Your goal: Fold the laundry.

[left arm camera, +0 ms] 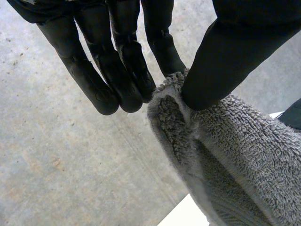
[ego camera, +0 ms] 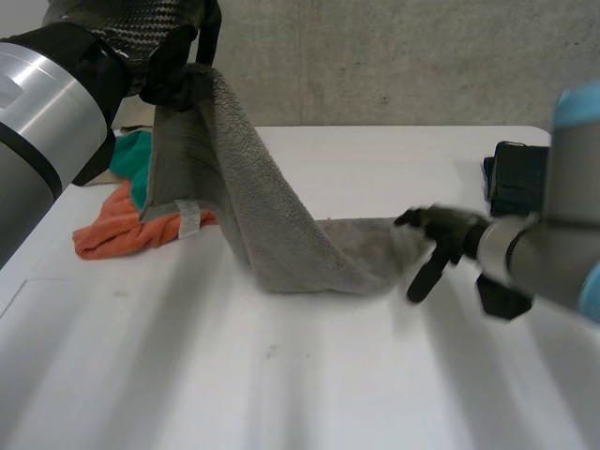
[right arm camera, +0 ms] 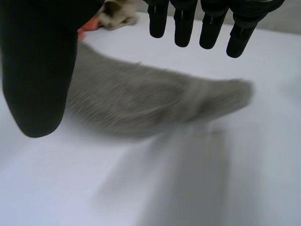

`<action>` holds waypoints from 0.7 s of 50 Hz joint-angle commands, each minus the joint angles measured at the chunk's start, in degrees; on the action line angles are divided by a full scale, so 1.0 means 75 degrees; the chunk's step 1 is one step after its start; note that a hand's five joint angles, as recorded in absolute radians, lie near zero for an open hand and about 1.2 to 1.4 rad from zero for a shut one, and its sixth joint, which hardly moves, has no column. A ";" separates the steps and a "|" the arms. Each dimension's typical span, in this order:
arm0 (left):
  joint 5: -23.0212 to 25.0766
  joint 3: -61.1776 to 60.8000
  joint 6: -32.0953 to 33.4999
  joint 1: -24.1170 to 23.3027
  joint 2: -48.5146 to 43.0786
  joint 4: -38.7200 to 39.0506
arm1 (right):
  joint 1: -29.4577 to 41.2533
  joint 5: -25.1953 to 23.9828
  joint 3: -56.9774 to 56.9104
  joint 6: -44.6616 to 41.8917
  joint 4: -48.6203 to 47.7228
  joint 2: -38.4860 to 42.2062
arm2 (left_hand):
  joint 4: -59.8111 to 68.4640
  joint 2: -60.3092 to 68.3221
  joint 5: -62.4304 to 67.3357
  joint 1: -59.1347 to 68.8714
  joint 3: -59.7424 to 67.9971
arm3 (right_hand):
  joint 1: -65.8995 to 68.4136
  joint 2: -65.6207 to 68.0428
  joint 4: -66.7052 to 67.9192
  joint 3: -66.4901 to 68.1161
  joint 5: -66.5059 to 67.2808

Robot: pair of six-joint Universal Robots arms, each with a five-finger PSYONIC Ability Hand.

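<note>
Above the far left of the white table (ego camera: 281,394), the left hand (ego camera: 178,80) held one edge of the grey towel (ego camera: 272,225) high. In the left wrist view its thumb (left arm camera: 211,66) pressed the terry hem against its straight fingers (left arm camera: 127,80), a clamped pinch. From there the towel hung in a long slope, a white label (ego camera: 188,217) showing on the hanging side. Its lower end lay flat on the table near the middle.

Folding looked barely begun. The towel was lifted and stretched out rather than laid in halves, no neat crease showed, and an orange cloth (ego camera: 117,230) and a teal cloth (ego camera: 136,164) sat crumpled behind it, unfolded.

The right hand (ego camera: 441,239) hovered low, just beside the towel's resting end. In the right wrist view its fingers (right arm camera: 183,23) and thumb (right arm camera: 37,70) stood apart and held nothing. The towel's far end lay under and ahead of the palm, not touching it. By my judgement that free end had yet to be taken before any fold could be made.
</note>
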 commanded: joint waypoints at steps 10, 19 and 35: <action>-0.0282 0.0183 -0.0039 -0.0341 0.0065 0.0000 | 0.1196 0.1353 0.1105 0.0807 -0.3494 0.1262 | 0.1531 0.1545 0.1836 0.1923 0.1599 | 0.8391 0.8478 0.8433 0.8475 0.8369; -0.0235 -0.0227 -0.0004 0.0104 0.0182 -0.0081 | 0.0401 0.1426 0.1551 -0.0585 -0.3119 -0.0670 | 0.1531 0.1545 0.1836 0.1923 0.1599 | 0.8969 0.9056 0.9011 0.9053 0.8948; 0.0714 -0.1809 0.0043 0.0831 0.0722 -0.1442 | -0.0527 -0.1293 -0.3931 -0.3551 -0.0319 0.1798 | 0.1531 0.1545 0.1836 0.1923 0.1599 | 0.8969 0.9056 0.9011 0.9053 0.8948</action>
